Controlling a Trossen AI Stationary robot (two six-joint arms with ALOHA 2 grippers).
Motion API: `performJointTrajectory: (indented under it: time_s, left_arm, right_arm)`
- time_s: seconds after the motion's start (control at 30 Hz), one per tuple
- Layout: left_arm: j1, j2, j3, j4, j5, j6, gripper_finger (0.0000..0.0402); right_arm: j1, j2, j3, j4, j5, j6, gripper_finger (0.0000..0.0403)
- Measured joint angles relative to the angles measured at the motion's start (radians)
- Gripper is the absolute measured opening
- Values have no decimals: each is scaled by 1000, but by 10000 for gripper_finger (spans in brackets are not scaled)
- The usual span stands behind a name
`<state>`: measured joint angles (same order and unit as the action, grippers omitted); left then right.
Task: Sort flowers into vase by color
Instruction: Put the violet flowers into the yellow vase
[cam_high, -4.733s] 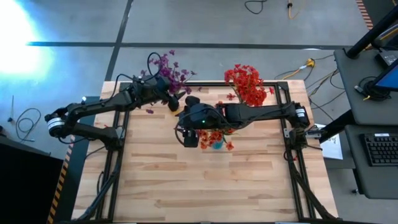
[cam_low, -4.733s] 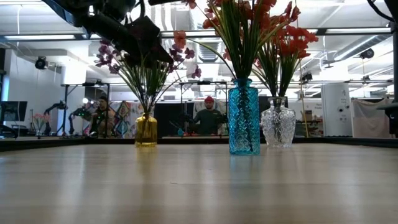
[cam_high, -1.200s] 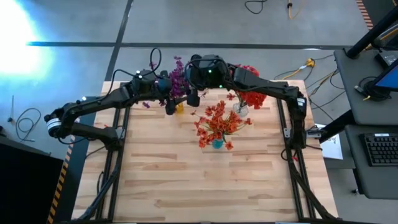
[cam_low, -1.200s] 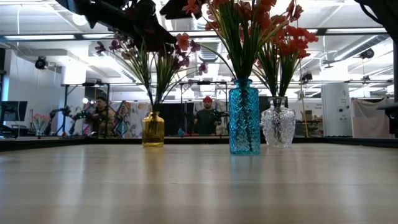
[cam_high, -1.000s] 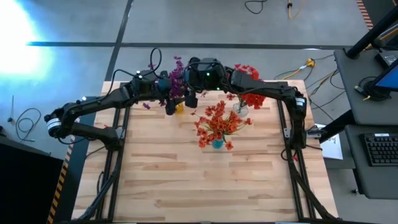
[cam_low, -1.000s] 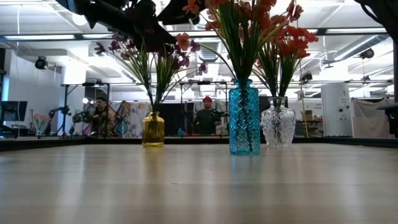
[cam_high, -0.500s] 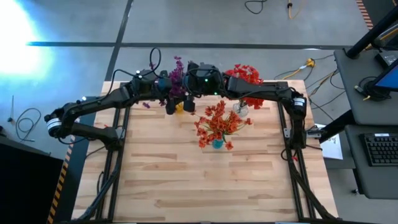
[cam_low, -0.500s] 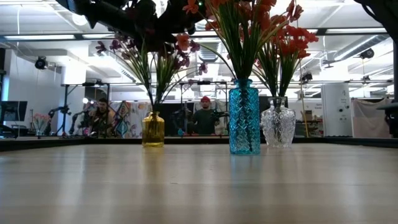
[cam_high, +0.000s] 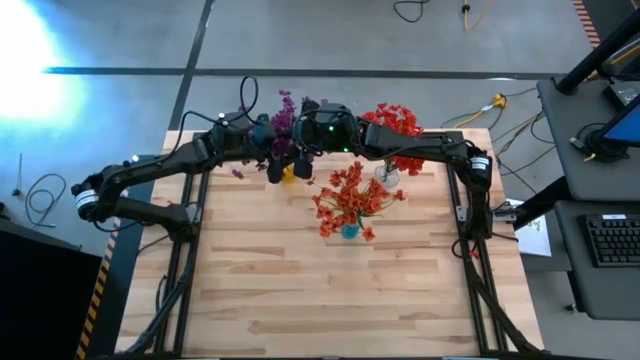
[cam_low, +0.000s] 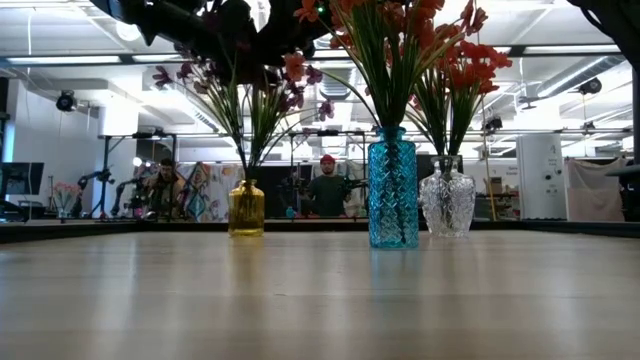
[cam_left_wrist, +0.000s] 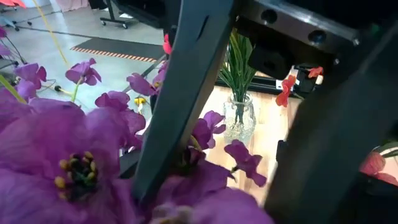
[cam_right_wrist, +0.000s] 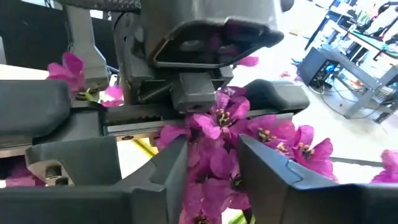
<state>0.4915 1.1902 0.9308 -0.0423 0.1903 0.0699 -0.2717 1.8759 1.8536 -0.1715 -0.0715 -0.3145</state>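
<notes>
The right gripper (cam_high: 303, 147) had moved from the blue vase (cam_low: 392, 187) to the purple flowers (cam_high: 283, 125), its fingers (cam_right_wrist: 161, 168) narrowing around blossoms. The left gripper (cam_high: 272, 160) waited beside them, fingers spread. A purple sprig was probably being re-seated.

The right gripper (cam_high: 296, 152) and the left gripper (cam_high: 277, 155) meet nose to nose above the small vase (cam_high: 289, 172) at the table's (cam_high: 300, 290) far edge, the left one just to the right one's left. The flowers (cam_right_wrist: 224, 134) in that vase rise between the right gripper's fingers (cam_right_wrist: 166, 171). To this gripper's right, farther along the far edge, stands the glass vase (cam_low: 447, 208); nearer the table's middle stands the tall vase (cam_low: 393, 188).
</notes>
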Motion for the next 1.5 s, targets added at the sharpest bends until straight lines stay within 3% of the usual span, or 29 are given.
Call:
performJointTrajectory:
  time_s: [0.33,0.6,1.2,1.33,1.5]
  left_arm:
    - [0,-2,0,0,0,-3,314]
    - [0,-29,0,8,0,37,314]
    - [1,-91,1,-35,-27,105,314]
    - [1,-126,37,-110,-88,93,314]
    - [1,-135,115,-268,-94,92,314]
  right_arm:
    - [-4,0,-1,0,4,-14,56]
    - [-6,0,2,-20,4,-23,13]
    - [-8,-14,5,-57,4,-45,9]
    - [-8,-16,5,-55,4,-45,12]
    - [-8,-16,5,-54,-8,-44,28]
